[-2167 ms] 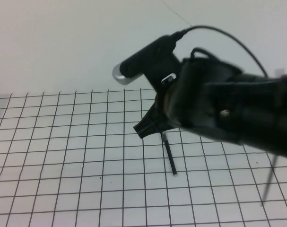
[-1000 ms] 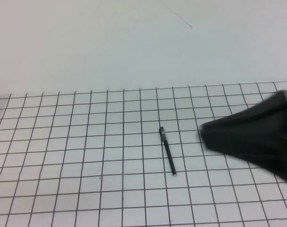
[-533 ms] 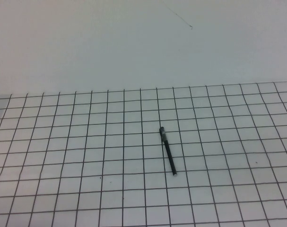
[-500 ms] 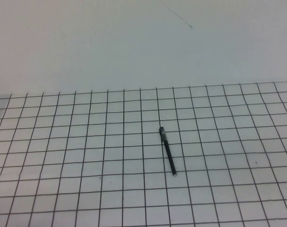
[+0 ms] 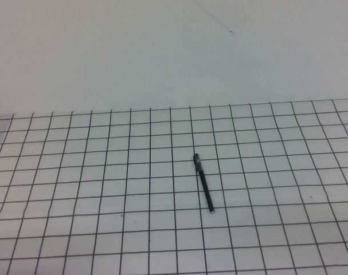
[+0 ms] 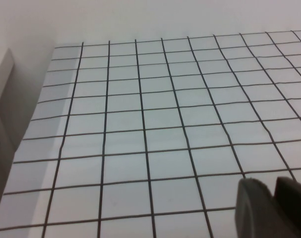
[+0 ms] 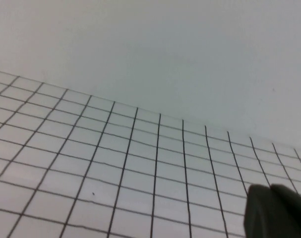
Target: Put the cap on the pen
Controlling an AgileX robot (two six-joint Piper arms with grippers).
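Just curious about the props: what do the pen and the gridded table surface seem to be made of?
The pen looks like matte black plastic, with a small silvery, possibly metal end. The gridded surface looks like smooth white board or paper with printed black lines. Left gripper and right gripper sit away from the pen.

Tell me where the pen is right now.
In the high view the pen lies alone on the grid mat, slightly right of centre; neither gripper is near it.
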